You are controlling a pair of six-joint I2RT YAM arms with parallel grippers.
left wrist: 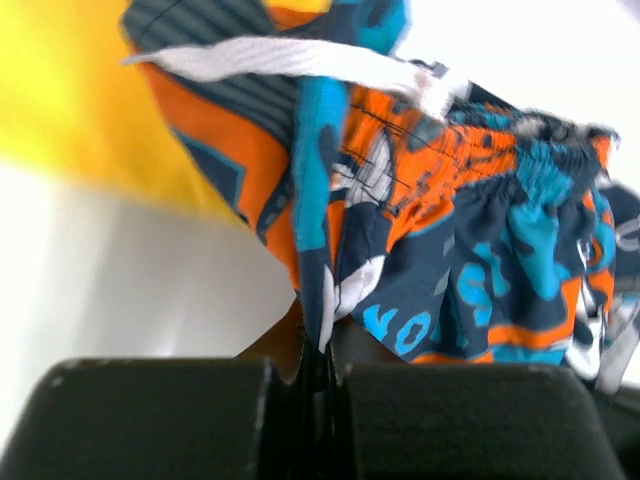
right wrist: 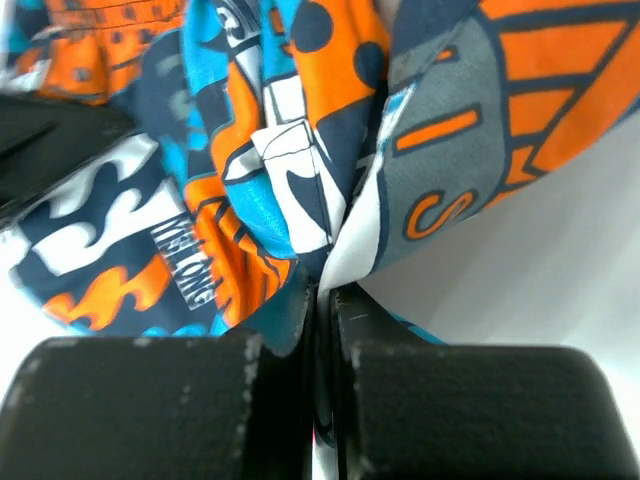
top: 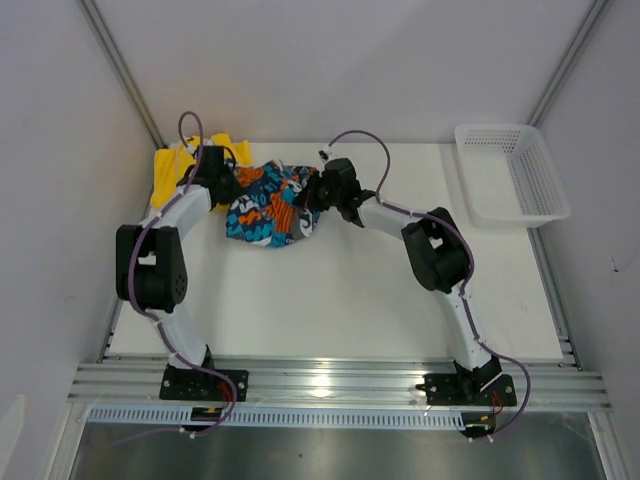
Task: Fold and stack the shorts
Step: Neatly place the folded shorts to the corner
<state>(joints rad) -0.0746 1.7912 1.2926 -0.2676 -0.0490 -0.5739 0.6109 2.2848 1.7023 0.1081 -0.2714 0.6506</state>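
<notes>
My left gripper (left wrist: pixel 318 365) is clenched. Its two black fingers are pressed together on a thin edge of the print shorts (left wrist: pixel 450 250), and the cloth runs straight down into the slit between them. Above that pinch the fabric rises in loose folds of orange, teal and navy. A gathered waistband shows at the right, and a flat white cord (left wrist: pixel 300 60) lies across the top. Behind the print, on my left, is a blur of the yellow shorts (left wrist: pixel 60 100).

My right gripper (right wrist: pixel 322 300) is also clamped shut on the print shorts. A white-lined fold drops into the narrow gap between its fingers, and crumpled cloth fills most of that wrist view.

From above, both grippers meet the same bundle from opposite sides, left on its left edge and right on its right edge. The print shorts sit bunched between them, toward the far side of the table (top: pixel 330 300) and left of centre. The yellow shorts lie in the far left corner, just beside the bundle and partly under my left arm. The arm hides whether the two pairs touch. A white mesh basket (top: pixel 470 132) stands at the far right corner, well apart from both pairs.
</notes>
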